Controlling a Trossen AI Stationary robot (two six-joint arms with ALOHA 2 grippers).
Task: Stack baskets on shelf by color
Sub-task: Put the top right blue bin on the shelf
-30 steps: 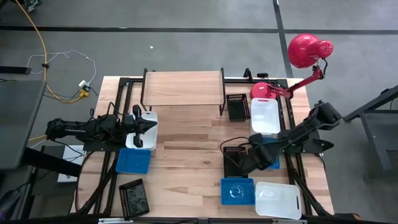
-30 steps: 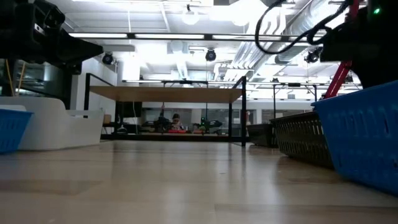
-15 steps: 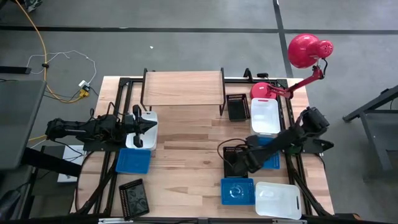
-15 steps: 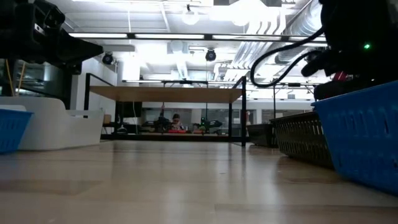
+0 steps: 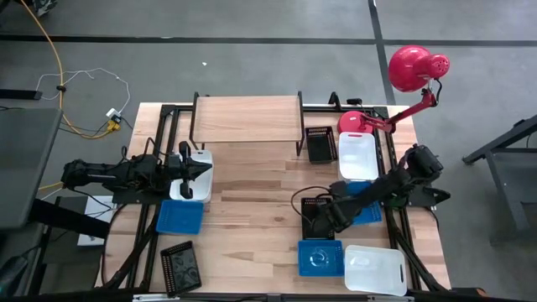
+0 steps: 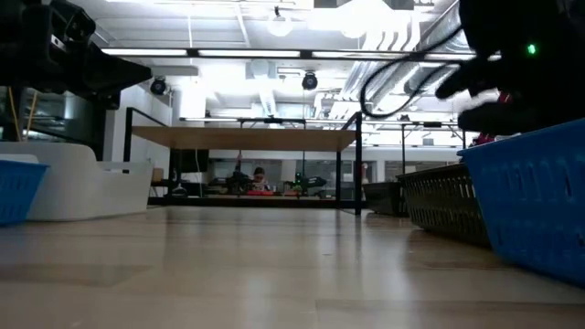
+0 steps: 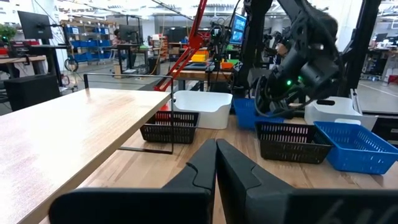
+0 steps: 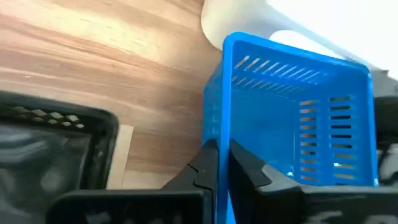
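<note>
My right gripper [image 8: 219, 158] is shut on a blue basket [image 8: 292, 118] at the table's right, beside a black mesh basket [image 5: 315, 216]. The arm covers most of the blue basket [image 5: 367, 211] in the high view. The shelf [image 5: 247, 119] stands on thin black legs at the far middle, its wood top bare. A black basket [image 5: 320, 144] and a white basket [image 5: 357, 157] rest on the table to its right. My left gripper [image 7: 216, 163] is shut and level above a white basket [image 5: 198, 168] at the left. My right gripper pinches the blue basket's side wall at its rim [image 8: 216, 127], on the side toward the black mesh basket. One finger [image 8: 249, 169] is inside the basket and the other [image 8: 205, 163] outside. The fingers slant down from the table's right. The basket stands upright on the table.
A blue basket [image 5: 320, 257] and a white basket [image 5: 375, 268] sit near the front edge at the right. Another blue basket [image 5: 179, 217] and a black one [image 5: 180, 267] sit at the front left. A red lamp [image 5: 413, 69] stands at the far right corner.
My right arm has folded lower, and its gripper has come down and a little toward the table's left, onto the blue basket next to the black mesh basket. That blue basket has shifted a little; the other baskets have stayed where they were.
</note>
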